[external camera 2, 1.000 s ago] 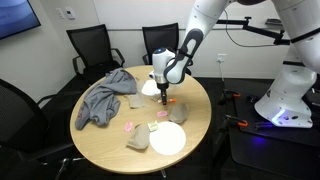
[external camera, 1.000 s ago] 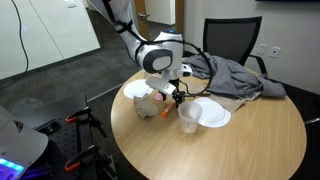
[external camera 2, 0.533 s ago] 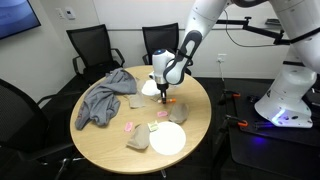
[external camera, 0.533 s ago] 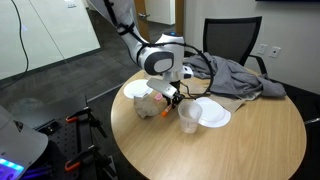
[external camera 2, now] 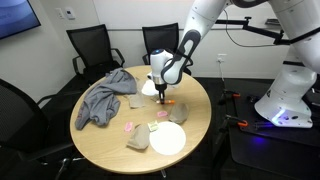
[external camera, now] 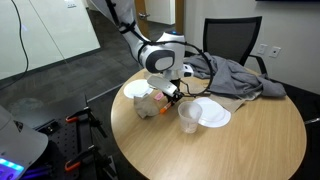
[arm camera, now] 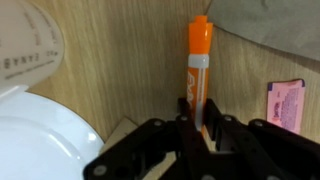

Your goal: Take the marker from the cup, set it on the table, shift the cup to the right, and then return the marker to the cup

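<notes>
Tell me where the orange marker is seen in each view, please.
In an exterior view: the marker is at picture centre, under the gripper, left of the cup.
In an exterior view: the marker is near centre, just below the gripper.
Wrist view: the marker runs vertically mid-picture, in the gripper.
Shared landmark: the gripper.

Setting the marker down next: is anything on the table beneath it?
Nothing visible. In the wrist view the marker, gripped by the tool, has bare table behind it; a white plate lies to one side, a pink packet to the other.
</notes>
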